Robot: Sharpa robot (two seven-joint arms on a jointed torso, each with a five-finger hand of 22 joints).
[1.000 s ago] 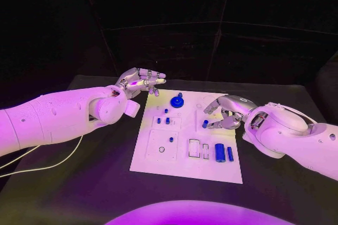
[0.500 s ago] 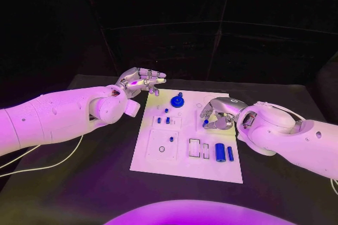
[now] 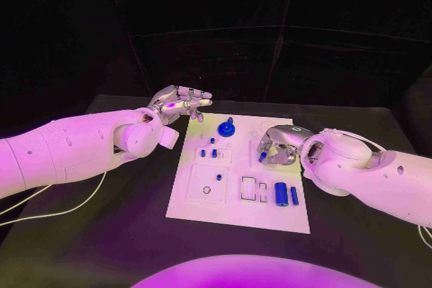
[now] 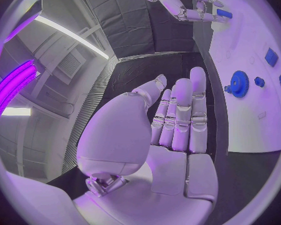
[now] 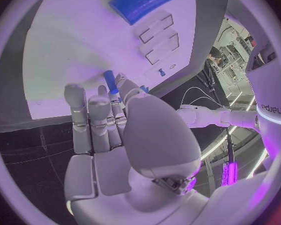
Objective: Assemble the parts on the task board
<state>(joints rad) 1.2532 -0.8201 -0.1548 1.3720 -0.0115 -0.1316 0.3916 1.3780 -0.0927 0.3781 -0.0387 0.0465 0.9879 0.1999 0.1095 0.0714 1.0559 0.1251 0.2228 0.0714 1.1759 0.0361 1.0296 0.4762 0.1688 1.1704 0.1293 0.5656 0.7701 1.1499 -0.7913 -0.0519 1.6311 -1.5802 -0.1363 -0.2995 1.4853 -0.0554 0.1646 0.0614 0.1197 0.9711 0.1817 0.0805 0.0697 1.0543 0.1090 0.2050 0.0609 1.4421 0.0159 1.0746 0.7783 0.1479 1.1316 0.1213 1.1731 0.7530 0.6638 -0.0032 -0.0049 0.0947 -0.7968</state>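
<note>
The white task board [image 3: 236, 212] lies in the middle of the black table. A blue gear [image 3: 226, 130] stands at its far end, with small blue pegs [image 3: 208, 153] nearer me. A thick blue cylinder [image 3: 281, 194] and a thin one [image 3: 293, 196] lie at the board's right side. My right hand [image 3: 279, 144] hovers over the board's right half and pinches a small blue peg [image 3: 262, 155] at its fingertips. The right wrist view shows that peg [image 5: 109, 81] above the board [image 5: 65, 55]. My left hand [image 3: 180, 103] is raised beyond the board's far left corner, holding nothing, fingers stretched out [image 4: 178, 115].
Empty rectangular slots [image 3: 248, 189] sit left of the cylinders, and a square plate with a round hole [image 3: 207, 190] and one peg [image 3: 219, 177] fills the board's near left. A white cable [image 3: 54, 210] trails over the table's left side.
My right hand has drawn leftward and turned in over the board, the blue peg staying in about the same place. The left hand has hardly shifted.
</note>
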